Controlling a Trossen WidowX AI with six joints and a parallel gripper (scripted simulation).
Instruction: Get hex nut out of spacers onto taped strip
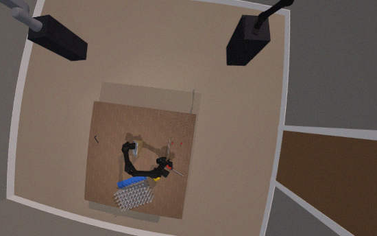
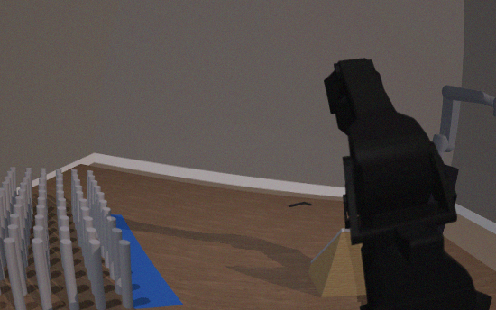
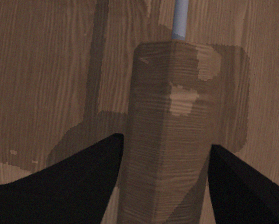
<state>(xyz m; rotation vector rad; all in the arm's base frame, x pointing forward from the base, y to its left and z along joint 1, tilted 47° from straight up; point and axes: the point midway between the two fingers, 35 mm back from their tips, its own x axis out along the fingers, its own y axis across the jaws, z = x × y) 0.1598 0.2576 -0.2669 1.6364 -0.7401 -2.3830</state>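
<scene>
My gripper [image 1: 170, 167] [image 3: 166, 148] is shut on the brown wooden handle [image 3: 162, 120] of a tool. A thin straight metal shaft [image 3: 180, 20] [image 1: 178, 172] runs out from the handle; its far end is out of the wrist view. The tool is over the right part of the table, away from the spacers. The metal spacers [image 1: 134, 197] [image 2: 67, 257] stand upright in rows. The blue taped strip [image 1: 125, 184] [image 2: 155, 284] lies along their front. I cannot make out the nut in any view. The fingertips are hidden in the exterior view.
My arm [image 1: 144, 173] [image 2: 392, 180] arches beside the strip. A pale wedge-shaped block [image 1: 139, 148] [image 2: 340, 270] stands near the arm's base. A black bent key [image 1: 96, 139] [image 2: 300, 205] lies at the far left. A yellow item [image 1: 156, 179] is under the arm near the spacers.
</scene>
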